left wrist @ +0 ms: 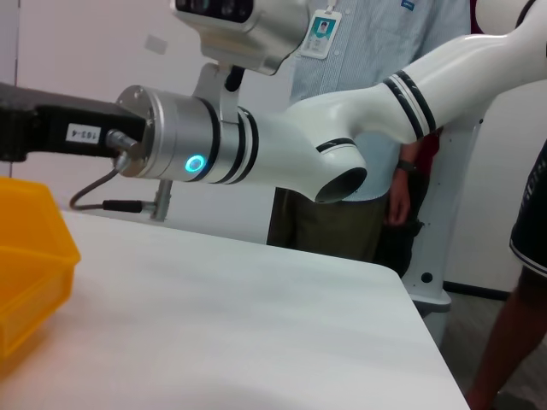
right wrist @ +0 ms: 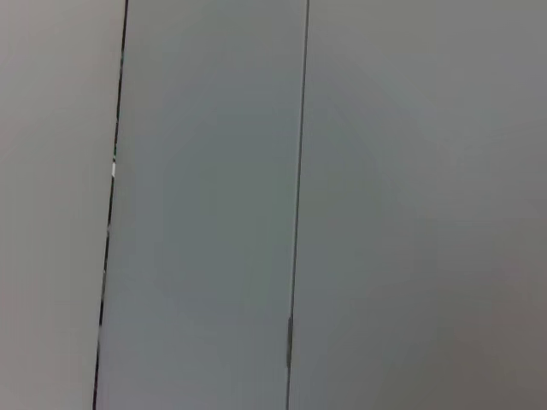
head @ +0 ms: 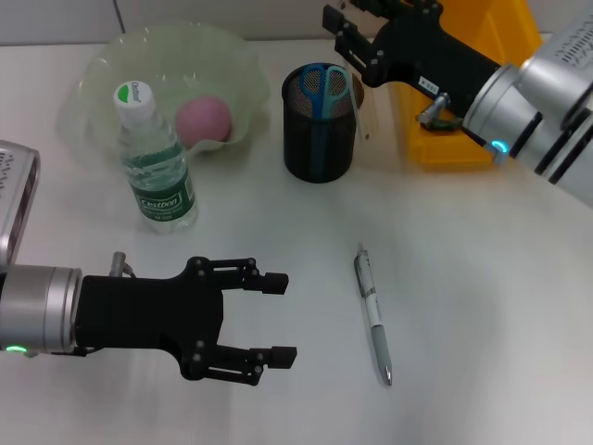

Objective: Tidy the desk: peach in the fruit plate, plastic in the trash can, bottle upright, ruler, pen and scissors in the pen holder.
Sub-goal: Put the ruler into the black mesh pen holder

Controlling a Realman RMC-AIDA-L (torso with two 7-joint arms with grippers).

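The pink peach [head: 204, 119] lies in the translucent green fruit plate [head: 102, 65] at the back left. In front of the plate the water bottle [head: 154, 165] stands upright. The black mesh pen holder [head: 318, 139] holds the blue-handled scissors [head: 324, 88], and my right gripper holds a clear ruler [head: 359, 104]. The silver pen [head: 373, 311] lies flat on the table to the front right of the holder. My left gripper [head: 283, 318] hovers open and empty, left of the pen. My right gripper [head: 335, 28] is behind and above the holder, beside the yellow trash can [head: 463, 139]. The plastic is out of view.
The left wrist view shows my right arm [left wrist: 256, 149] stretched over the white table [left wrist: 222, 325], the yellow trash can's corner [left wrist: 30, 248] and people standing past the table's far edge. The right wrist view shows only a grey wall.
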